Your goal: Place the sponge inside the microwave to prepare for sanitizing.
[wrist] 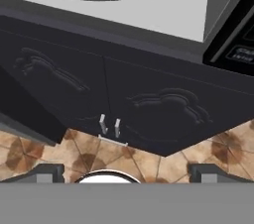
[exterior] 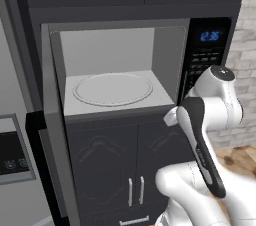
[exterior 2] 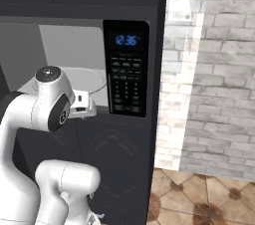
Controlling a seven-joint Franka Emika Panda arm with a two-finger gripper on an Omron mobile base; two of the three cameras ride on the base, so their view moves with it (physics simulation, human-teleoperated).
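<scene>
My arm folded up before the microwave [exterior: 107,47], fingers spread

My arm [exterior: 201,142] rises from below the microwave's right half and bends sharply, the forearm slanting up toward its keypad side. My wrist [exterior 2: 51,100] sits level with the microwave's bottom edge, in front of the seam between cavity and keypad. From there my hand reaches toward the microwave's lower front lip. My gripper [wrist: 128,173] is tipped downward, looking along the front below the microwave, with the cavity floor just above its line of sight. My two fingertips [wrist: 47,172] stand wide apart, one at each side
</scene>
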